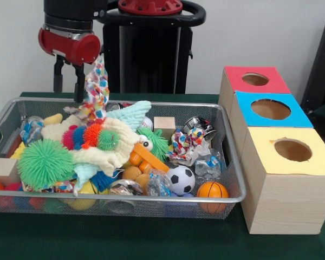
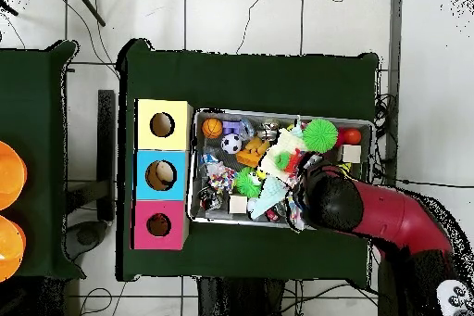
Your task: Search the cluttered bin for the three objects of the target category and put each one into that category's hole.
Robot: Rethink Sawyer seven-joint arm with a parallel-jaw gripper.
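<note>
The wire mesh bin [image 1: 151, 200] is full of mixed toys; it also shows in the overhead view [image 2: 278, 114]. My gripper [image 1: 68, 95] hangs over the bin's far left corner, fingers apart with nothing between them. A multi-coloured crinkly wrapper stands upright right beside one finger; I cannot tell if they touch. In the overhead view the arm's head [image 2: 326, 199] hides the gripper. A tan-orange rounded toy [image 1: 131, 173] lies half buried at the middle front. No tiger-striped toy shows. The red-topped box's hole [image 1: 255, 79] is at the far right, and also shows in the overhead view [image 2: 158, 225].
The blue-topped box [image 1: 271, 110] and the yellow-topped box [image 1: 292, 150] stand in a row with the red one, beside the bin. In the bin lie a green spiky puff ball [image 1: 45, 162], a cream knitted toy [image 1: 105, 149], a soccer ball [image 1: 181, 180], a basketball-patterned ball [image 1: 212, 189] and wooden cubes [image 1: 164, 125].
</note>
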